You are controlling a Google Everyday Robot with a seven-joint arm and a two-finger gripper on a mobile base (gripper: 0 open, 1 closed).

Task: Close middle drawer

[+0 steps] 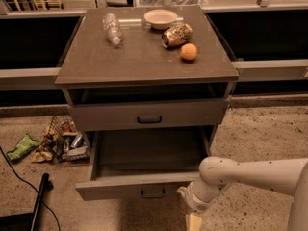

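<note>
The middle drawer [139, 186] is pulled far out of the cabinet. Its inside is bare, and its grey front with a small dark handle [153, 192] faces me. The uppermost drawer [148, 114] sits above it, slightly out, with a dark gap over it. The lowest drawer is hidden under the open one. My gripper [194, 221] is low at the bottom edge, just right of and in front of the middle drawer's right front corner. It hangs from the white arm [250, 172], which comes in from the right.
On the cabinet top [144, 57] lie a plastic bottle [112, 28], a white bowl [160, 18], a tipped can [176, 34] and an orange [188, 51]. A wire basket of litter [65, 141] and a green wrapper [22, 146] lie on the floor to the left. A black pole [38, 201] stands at the bottom left.
</note>
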